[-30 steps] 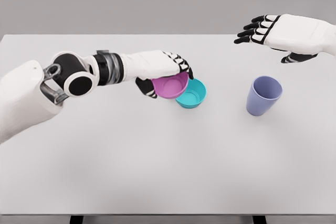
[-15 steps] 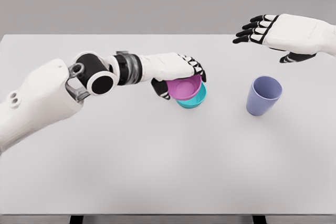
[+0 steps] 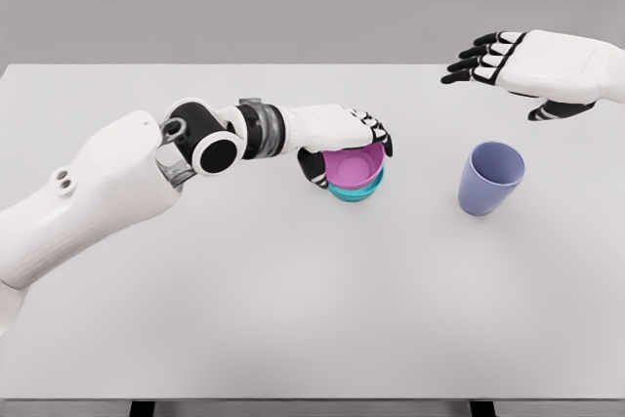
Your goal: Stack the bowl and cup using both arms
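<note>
A magenta bowl (image 3: pixel 354 165) sits nested in a teal bowl (image 3: pixel 355 189) on the white table (image 3: pixel 293 290), right of centre. My left hand (image 3: pixel 347 148) reaches in from the left and is shut on the magenta bowl, fingers over its far rim and thumb on its near left side. A lavender cup (image 3: pixel 490 178) stands upright to the right of the bowls, apart from them. My right hand (image 3: pixel 508 67) hovers above and behind the cup with its fingers spread, holding nothing.
The left forearm and elbow (image 3: pixel 210 139) stretch across the left half of the table. The table's far edge (image 3: pixel 293 66) runs behind the bowls.
The left hand carried the magenta bowl to the right and lowered it into the teal bowl. The right hand shifted slightly to the right. The cup stayed put.
</note>
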